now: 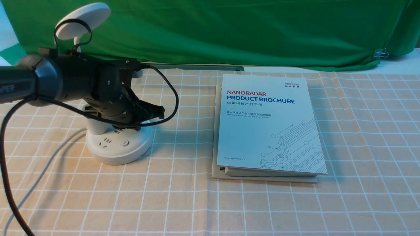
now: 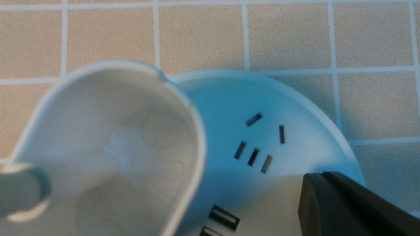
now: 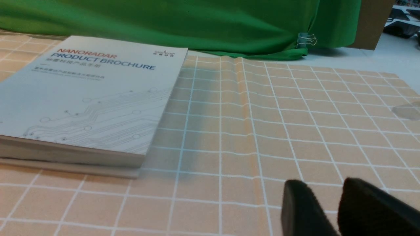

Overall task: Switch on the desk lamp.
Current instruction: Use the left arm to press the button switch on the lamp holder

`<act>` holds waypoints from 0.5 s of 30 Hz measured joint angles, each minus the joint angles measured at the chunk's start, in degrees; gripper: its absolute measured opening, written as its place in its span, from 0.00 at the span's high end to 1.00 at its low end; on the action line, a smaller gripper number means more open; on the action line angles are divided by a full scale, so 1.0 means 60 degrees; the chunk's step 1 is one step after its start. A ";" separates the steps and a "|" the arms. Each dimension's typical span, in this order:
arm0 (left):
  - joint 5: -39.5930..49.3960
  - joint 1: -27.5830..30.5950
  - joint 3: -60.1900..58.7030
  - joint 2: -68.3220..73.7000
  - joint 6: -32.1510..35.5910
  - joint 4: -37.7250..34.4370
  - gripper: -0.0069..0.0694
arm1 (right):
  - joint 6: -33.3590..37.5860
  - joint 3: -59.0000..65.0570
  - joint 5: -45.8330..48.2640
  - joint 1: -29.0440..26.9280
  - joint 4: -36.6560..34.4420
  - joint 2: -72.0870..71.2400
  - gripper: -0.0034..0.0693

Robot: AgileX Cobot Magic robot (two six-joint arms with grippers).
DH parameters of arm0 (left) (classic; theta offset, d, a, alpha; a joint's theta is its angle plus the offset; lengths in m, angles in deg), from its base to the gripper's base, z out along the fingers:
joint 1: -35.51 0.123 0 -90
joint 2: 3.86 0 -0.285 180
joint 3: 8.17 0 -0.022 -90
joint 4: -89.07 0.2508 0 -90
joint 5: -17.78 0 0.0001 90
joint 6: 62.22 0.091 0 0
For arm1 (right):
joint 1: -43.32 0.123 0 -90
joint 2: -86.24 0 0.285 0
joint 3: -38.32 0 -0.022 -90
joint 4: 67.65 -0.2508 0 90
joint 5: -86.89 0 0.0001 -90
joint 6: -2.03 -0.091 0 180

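Checked cloth bears the round-based white desk lamp (image 1: pixel 119 149); left claw (image 2: pixel 323 196) closed.

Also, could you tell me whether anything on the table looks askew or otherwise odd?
Only something slight: the brochure sits a little crooked on the stack, so the edge of the book beneath shows at its front and left. Nothing looks spilled or damaged.

Perhaps a lab: 2 robot pincers (image 2: pixel 323 177) (image 3: pixel 323 190), green backdrop (image 1: pixel 210 32).
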 joint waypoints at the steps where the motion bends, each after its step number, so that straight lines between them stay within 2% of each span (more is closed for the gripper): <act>1: 0.0000 0.0000 0.0014 0.0023 0.0010 0.0000 0.91 | 0.0000 0.0000 0.0000 0.0000 0.0000 0.0000 0.62; 11: -0.0118 0.0010 0.0102 0.0104 0.0157 -0.0041 0.91 | 0.0000 0.0000 0.0000 0.0000 0.0000 0.0000 0.62; 15: 0.0278 0.0010 -0.0002 -0.0213 0.0365 -0.0470 0.91 | 0.0000 0.0000 0.0000 0.0000 0.0000 0.0000 0.62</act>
